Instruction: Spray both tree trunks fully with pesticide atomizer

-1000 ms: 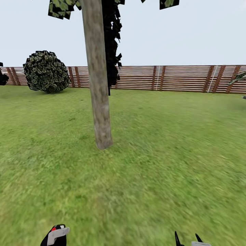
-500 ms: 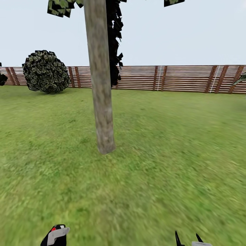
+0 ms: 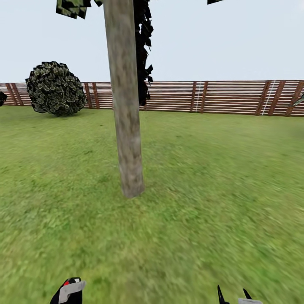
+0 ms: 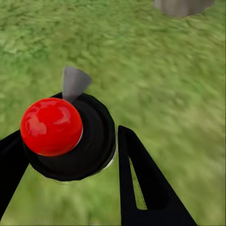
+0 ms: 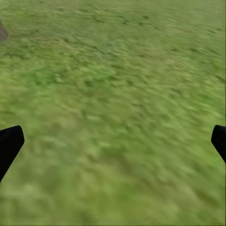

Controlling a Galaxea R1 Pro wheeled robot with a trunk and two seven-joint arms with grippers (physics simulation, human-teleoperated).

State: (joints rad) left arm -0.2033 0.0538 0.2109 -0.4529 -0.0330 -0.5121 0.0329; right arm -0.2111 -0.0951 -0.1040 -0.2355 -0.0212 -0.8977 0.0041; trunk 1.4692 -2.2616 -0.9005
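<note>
Clamped between the two black fingers of the left gripper (image 4: 70,155) is the pesticide atomizer (image 4: 70,136), a black round-topped body with a glossy red knob (image 4: 51,126) and a small grey nozzle (image 4: 74,82) sticking out over the grass; in the head view the same atomizer (image 3: 69,290) shows at the lower edge as a black shape with a grey piece and a red spot. The right gripper (image 5: 113,141) holds nothing, its black fingers (image 5: 9,143) spread wide apart over blurred lawn, and its two pointed fingertips (image 3: 220,295) poke up at the lower edge of the head view. Ahead of the robot the tree trunk (image 3: 126,105), a thick mottled beige-grey column, rises from the lawn (image 3: 211,190) with dark foliage (image 3: 142,50) hanging just behind its upper part. Farther back a round bush (image 3: 55,88) sits before the brown slatted fence (image 3: 219,98) under a pale sky.
</note>
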